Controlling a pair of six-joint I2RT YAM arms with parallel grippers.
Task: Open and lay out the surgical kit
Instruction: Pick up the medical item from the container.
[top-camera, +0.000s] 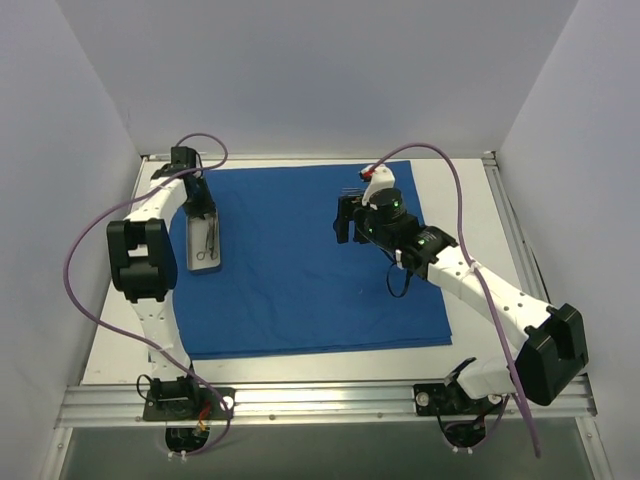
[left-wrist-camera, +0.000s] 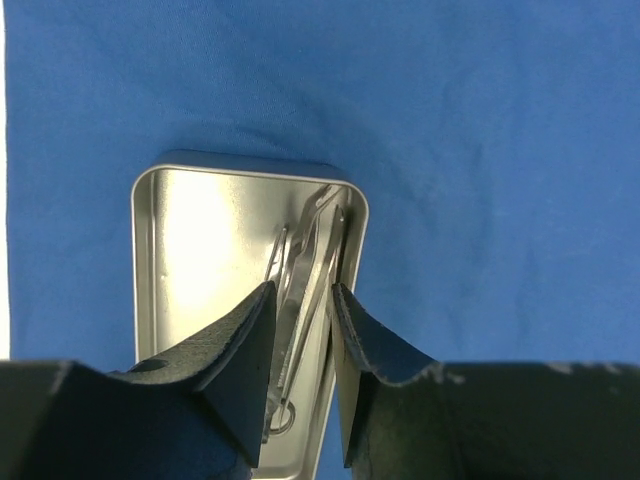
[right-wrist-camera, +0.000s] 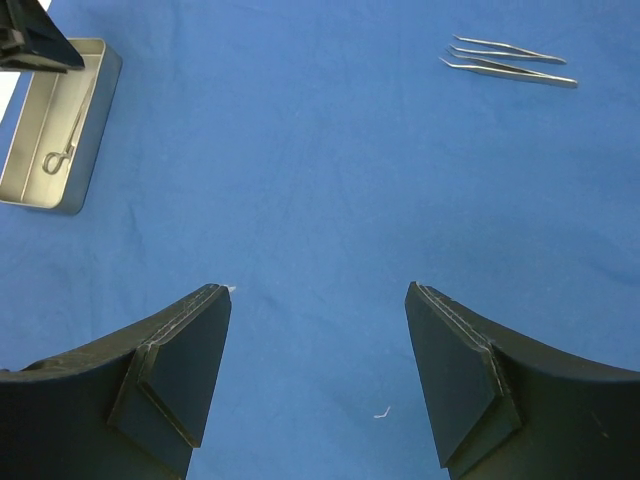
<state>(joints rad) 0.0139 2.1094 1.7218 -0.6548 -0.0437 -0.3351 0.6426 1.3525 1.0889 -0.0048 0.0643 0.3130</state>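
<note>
Cloth wrap lies spread flat on table, royal blue. Tray sits on wrap at its 9 o'clock edge in top view, uncovered. Inside: thin metal instruments bunched along one long wall, ring handle showing. Left gripper dips into tray, fingers narrowly apart astride instruments; cannot tell if pinching. Right gripper spread wide over bare cloth, gripping nothing. Two tweezers lie on wrap at 1 o'clock in right wrist view, outside tray.
</note>
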